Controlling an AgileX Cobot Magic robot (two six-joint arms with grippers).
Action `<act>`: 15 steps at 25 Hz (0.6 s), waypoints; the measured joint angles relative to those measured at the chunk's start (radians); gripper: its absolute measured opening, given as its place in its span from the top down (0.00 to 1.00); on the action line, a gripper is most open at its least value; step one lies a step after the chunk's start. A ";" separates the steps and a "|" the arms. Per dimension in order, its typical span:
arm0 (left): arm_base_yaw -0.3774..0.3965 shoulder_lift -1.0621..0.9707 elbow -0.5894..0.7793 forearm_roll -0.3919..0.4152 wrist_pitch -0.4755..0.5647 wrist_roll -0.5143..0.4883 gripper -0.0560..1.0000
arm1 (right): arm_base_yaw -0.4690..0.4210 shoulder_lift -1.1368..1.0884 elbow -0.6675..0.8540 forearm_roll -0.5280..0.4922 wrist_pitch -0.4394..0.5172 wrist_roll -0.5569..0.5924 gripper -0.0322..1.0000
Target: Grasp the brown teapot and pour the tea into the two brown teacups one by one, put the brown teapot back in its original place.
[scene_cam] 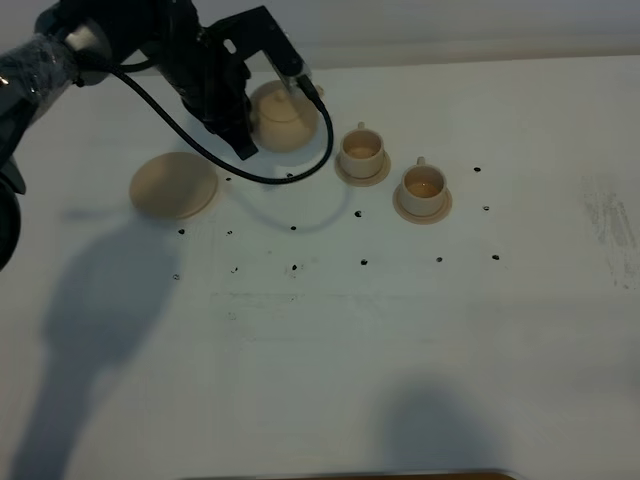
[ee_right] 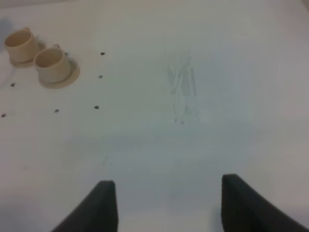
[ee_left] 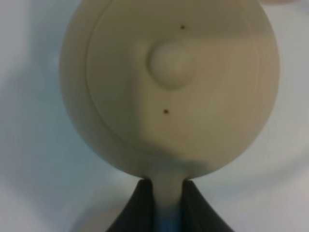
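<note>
The brown teapot (scene_cam: 285, 118) is off its large flat saucer (scene_cam: 173, 185), which lies bare to the left. My left gripper (scene_cam: 252, 122) is shut on the teapot's handle (ee_left: 168, 191) and holds the pot about upright, just left of the two brown teacups (scene_cam: 361, 150) (scene_cam: 423, 183). Each cup stands on its small saucer. The left wrist view looks down on the teapot's lid (ee_left: 169, 63). The cups also show in the right wrist view (ee_right: 20, 44) (ee_right: 51, 64). My right gripper (ee_right: 171, 208) is open and empty over bare table, far from the cups.
The white table (scene_cam: 330, 340) carries small black dots (scene_cam: 293, 268) in rows in front of the cups. A faint scuff mark (ee_right: 182, 92) lies on the right side. The left arm's black cable (scene_cam: 200, 150) loops below the teapot.
</note>
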 joint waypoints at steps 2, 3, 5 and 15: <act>-0.012 0.001 -0.002 -0.016 -0.008 0.029 0.87 | 0.000 0.000 0.000 0.000 0.000 0.000 0.50; -0.017 0.001 -0.003 -0.017 -0.012 0.036 0.87 | 0.000 0.000 0.000 0.000 0.000 0.000 0.50; -0.023 0.001 -0.004 -0.017 -0.020 0.052 0.87 | 0.000 0.000 0.000 0.000 0.000 0.000 0.50; -0.035 0.002 -0.025 -0.008 -0.029 0.114 0.87 | 0.000 0.000 0.000 0.000 0.000 0.000 0.50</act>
